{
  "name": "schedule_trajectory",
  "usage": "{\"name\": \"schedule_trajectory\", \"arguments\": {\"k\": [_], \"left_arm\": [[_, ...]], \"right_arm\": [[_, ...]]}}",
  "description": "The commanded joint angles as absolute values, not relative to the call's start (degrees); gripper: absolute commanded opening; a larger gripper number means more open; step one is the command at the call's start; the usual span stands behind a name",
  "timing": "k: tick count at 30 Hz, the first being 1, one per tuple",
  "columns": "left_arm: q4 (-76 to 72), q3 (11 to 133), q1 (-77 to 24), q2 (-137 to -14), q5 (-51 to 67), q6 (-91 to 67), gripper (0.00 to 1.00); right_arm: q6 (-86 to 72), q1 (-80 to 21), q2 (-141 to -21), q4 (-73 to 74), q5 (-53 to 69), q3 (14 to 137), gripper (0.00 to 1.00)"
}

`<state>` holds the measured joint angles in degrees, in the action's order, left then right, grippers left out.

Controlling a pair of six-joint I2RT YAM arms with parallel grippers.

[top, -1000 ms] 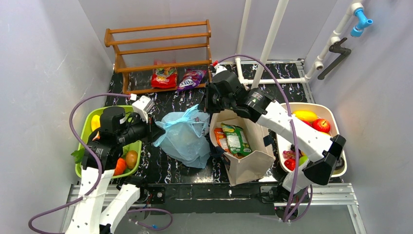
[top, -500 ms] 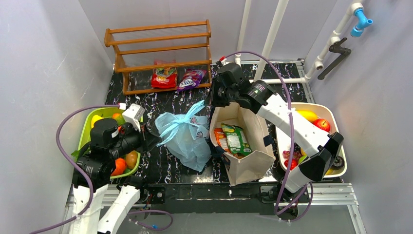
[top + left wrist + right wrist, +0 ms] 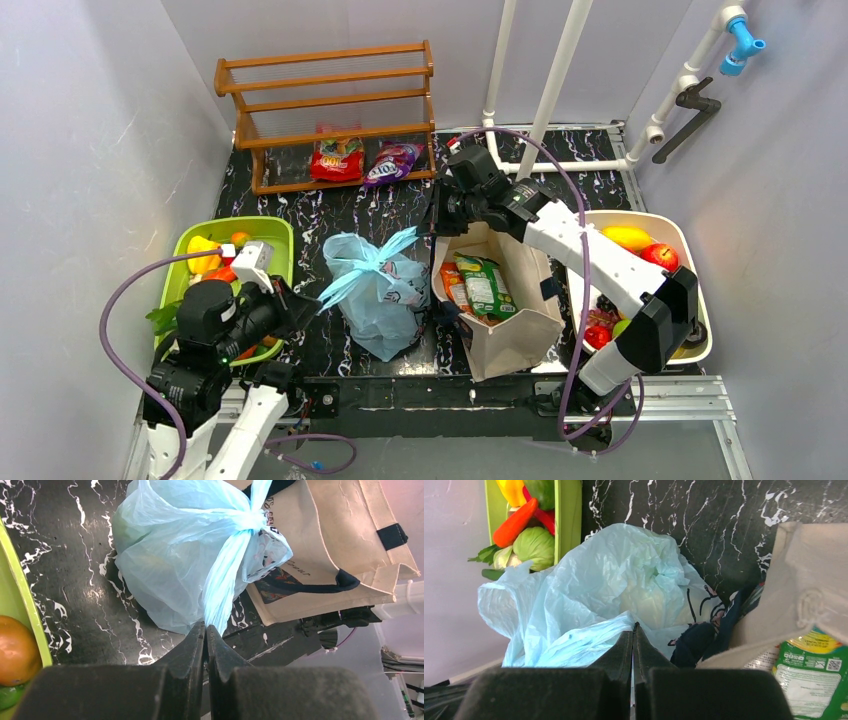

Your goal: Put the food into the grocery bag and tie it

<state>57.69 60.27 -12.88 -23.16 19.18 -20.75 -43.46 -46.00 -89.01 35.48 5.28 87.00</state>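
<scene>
- Pinching with a slight gap between its jaws, the left gripper [image 3: 205,630] held the near handle [image 3: 220,580], a strand drawn taut and twisted thin from the fingertips up to the knot [image 3: 252,519].
- Just beyond it, the grocery bag [image 3: 378,300] sat on the black marbled table [image 3: 330,350], between the green bin [image 3: 272,235] and the canvas tote [image 3: 525,335], leaning against the tote's side.
- The bag's film looked thin, soft and slippery. It would likely stretch or tear under a hard tug, and its bulging body offered nothing firm to grasp.
- Pale rounded food [image 3: 644,597] showed faintly through the film. I judged the load modest but loose, apt to roll and tip the bag if it were dragged sideways.
- The bunched handles seemed the only sound hold. Gathered plastic resists slipping better than a single sheet.
- Farther back, the right gripper [image 3: 634,632] was closed tight, with the far handle [image 3: 584,640] seemingly nipped at its tips, above the tote's rim.
- A green snack packet [image 3: 487,285] lay inside the tote, not in the bag.
</scene>
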Motion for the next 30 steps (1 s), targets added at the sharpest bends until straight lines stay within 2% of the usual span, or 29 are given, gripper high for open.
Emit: {"name": "schedule_trajectory", "arguments": {"k": [1, 3, 5, 11, 15, 22, 30], "left_arm": [[61.04, 61.29, -12.9, -23.35, 18.04, -19.66, 0.12], [61.2, 63.36, -12.89, -25.58, 19.21, -17.8, 0.31], [60.71, 65.53, -12.85, -27.96, 20.69, -16.28, 0.44], [55.79, 70.93, -12.9, -35.78, 28.31, -13.42, 0.59], [50.96, 70.44, -12.88, -40.37, 33.29, -11.59, 0.6], [43.86, 66.26, -13.0, -46.69, 36.74, -12.87, 0.51], [39.99, 60.99, -13.26, -48.58, 38.8, -13.83, 0.48]], "right_arm": [[-38.19, -41.84, -85.39, 30.44, 3.11, 84.54, 0.01], [-37.26, -41.84, -84.93, 30.65, 4.33, 85.08, 0.01], [-36.49, -41.84, -84.64, 30.94, 5.28, 85.92, 0.01], [-35.63, -42.0, -84.79, 32.24, 8.64, 88.8, 0.01], [-35.5, -42.29, -84.68, 32.84, 8.9, 89.72, 0.01], [-35.49, -42.28, -84.59, 33.57, 9.0, 89.93, 0.01], [-35.37, -42.28, -84.81, 33.58, 9.41, 89.91, 0.01]]}}
